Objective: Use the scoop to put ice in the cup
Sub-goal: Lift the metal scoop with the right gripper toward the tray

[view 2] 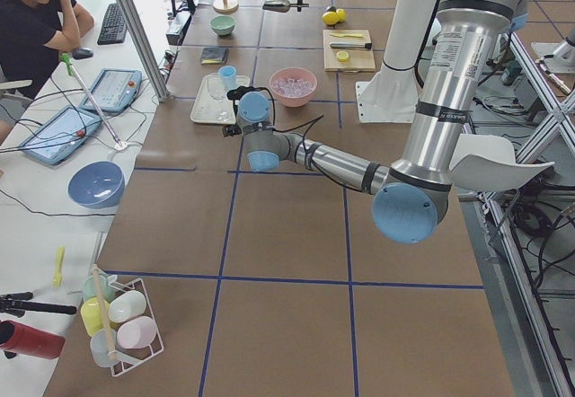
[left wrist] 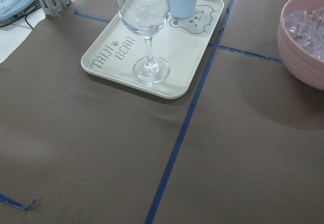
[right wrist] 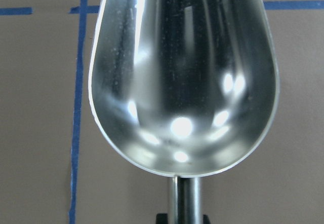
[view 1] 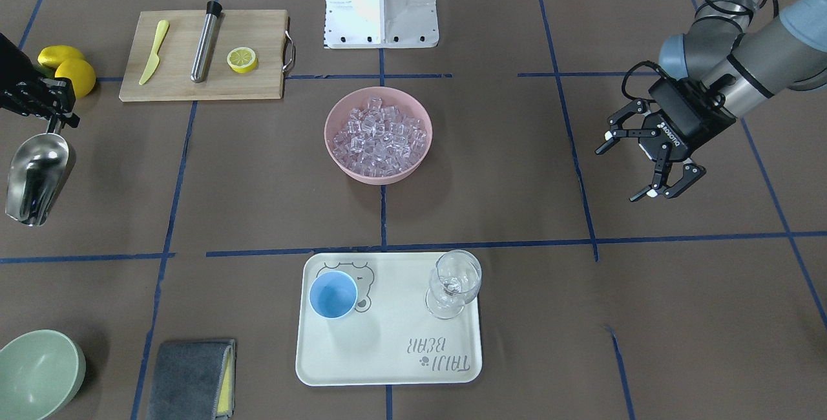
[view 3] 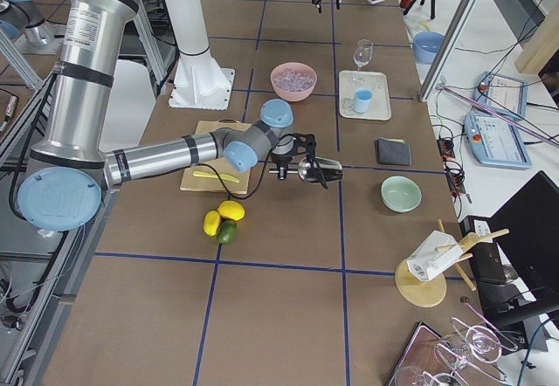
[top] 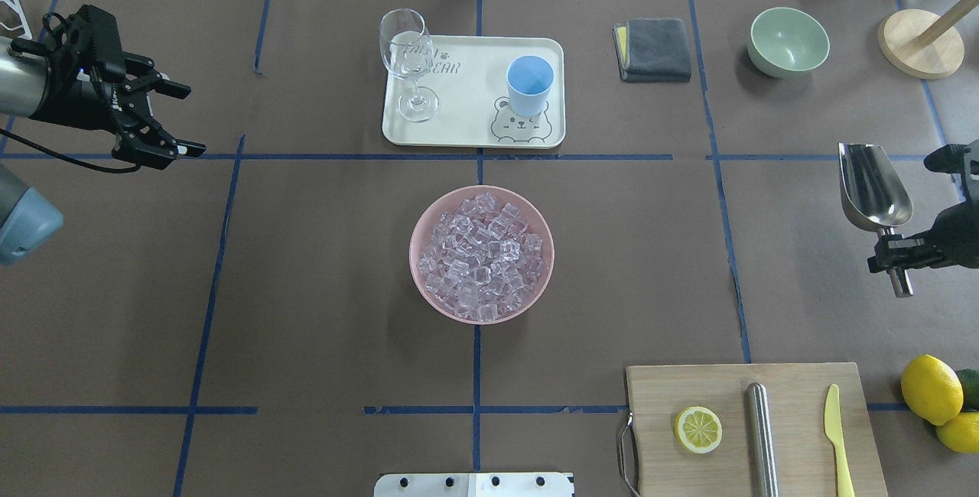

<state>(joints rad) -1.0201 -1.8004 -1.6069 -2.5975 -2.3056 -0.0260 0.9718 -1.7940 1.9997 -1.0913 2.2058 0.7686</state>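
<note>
The ice [view 1: 381, 139] fills a pink bowl [view 1: 328, 148] at the table's middle; it also shows in the overhead view [top: 482, 256]. The light-blue cup [view 1: 333, 294] stands upright and empty on a cream tray [view 1: 387, 355], also in the overhead view [top: 529, 84]. My right gripper [top: 899, 252] is shut on the thin handle of the steel scoop [top: 872, 187], held above the table far to the bowl's right. The scoop's bowl [right wrist: 185, 77] is empty. My left gripper [top: 191, 121] is open and empty, far left of the tray.
A clear wine glass [top: 405, 61] stands on the tray beside the cup. A cutting board [top: 795, 405] holds a lemon half [top: 697, 430], a steel cylinder [top: 761, 436] and a yellow knife [top: 837, 436]. Whole lemons [top: 929, 390], a green bowl [top: 789, 42] and a grey cloth [top: 654, 50] lie around.
</note>
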